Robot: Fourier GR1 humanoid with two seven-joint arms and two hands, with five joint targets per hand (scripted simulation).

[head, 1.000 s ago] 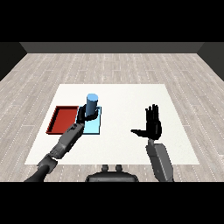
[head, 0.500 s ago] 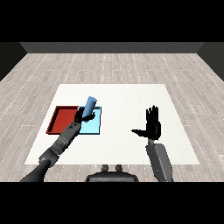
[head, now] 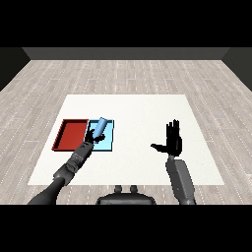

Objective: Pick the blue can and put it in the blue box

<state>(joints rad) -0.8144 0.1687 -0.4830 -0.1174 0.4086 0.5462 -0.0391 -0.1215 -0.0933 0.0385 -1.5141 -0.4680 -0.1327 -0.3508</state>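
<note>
The blue can (head: 100, 126) leans to the right over the light blue tray (head: 107, 142), its lower end at my left hand (head: 90, 137). That hand sits at the tray's left side with its fingers by the can's base; whether they still curl round the can is not clear. My right hand (head: 172, 141) is raised over the table's right part, fingers straight and thumb spread, holding nothing.
A red tray (head: 71, 135) lies directly left of the light blue tray. Both rest on the white table (head: 138, 113), which stands on a grey wooden floor.
The can has tipped from upright to leaning right and has come lower over the light blue tray. My left hand has dropped with it. The right hand has moved slightly to the right.
</note>
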